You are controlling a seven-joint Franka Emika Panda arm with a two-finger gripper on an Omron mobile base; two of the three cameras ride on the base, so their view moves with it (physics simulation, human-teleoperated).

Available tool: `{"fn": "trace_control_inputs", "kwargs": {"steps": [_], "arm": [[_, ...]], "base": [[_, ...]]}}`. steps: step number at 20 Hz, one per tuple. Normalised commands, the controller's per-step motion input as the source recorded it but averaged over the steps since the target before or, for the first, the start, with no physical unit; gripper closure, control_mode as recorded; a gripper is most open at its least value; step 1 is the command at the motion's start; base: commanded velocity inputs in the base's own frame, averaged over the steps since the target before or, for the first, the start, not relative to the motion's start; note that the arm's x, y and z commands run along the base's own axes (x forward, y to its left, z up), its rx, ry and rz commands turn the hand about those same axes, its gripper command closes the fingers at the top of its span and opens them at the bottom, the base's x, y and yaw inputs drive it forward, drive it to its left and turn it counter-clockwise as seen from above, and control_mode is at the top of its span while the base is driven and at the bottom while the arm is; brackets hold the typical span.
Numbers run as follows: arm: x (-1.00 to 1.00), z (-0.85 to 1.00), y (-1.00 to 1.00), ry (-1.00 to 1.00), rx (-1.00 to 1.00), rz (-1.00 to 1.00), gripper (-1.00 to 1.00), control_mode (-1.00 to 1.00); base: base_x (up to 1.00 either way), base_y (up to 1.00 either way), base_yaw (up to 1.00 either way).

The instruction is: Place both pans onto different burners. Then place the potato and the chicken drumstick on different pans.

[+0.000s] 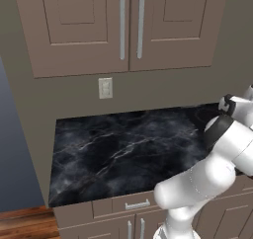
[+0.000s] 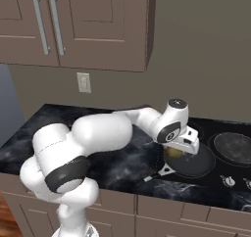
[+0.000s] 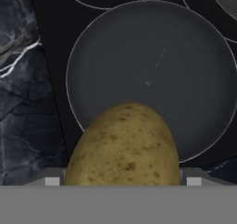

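Hovering potato (image 3: 124,146) inside near rim of pan (image 3: 185,61)

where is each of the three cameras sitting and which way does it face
Left base view: behind the arm's left, facing the marble counter and cabinets; white arm lower right.
Right base view: behind its right, facing the cooktop; arm from lower left, gripper over a pan.
Hand view: looks down past the potato at that pan; both show potato and pan.
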Motion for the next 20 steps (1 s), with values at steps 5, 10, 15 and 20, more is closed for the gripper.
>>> {"fn": "trace_control_inputs", "kwargs": {"steps": [5, 10, 15, 20], "arm": [[0.23, -0.29, -0.14, -0.01, 0.00, 0.00, 1.00, -1.00], [0.20, -0.32, -0.15, -0.01, 0.00, 0.00, 1.00, -1.00], [0.18, -0.19, -0.10, 0.00, 0.00, 0.00, 1.00, -1.00], [0.17, -0.16, -0.10, 0.00, 0.00, 0.00, 1.00, -1.00]], "base": [[0.00, 0.00, 0.00], [0.00, 0.00, 0.00], [0.00, 0.00, 0.00], [0.00, 0.00, 0.00]]}}
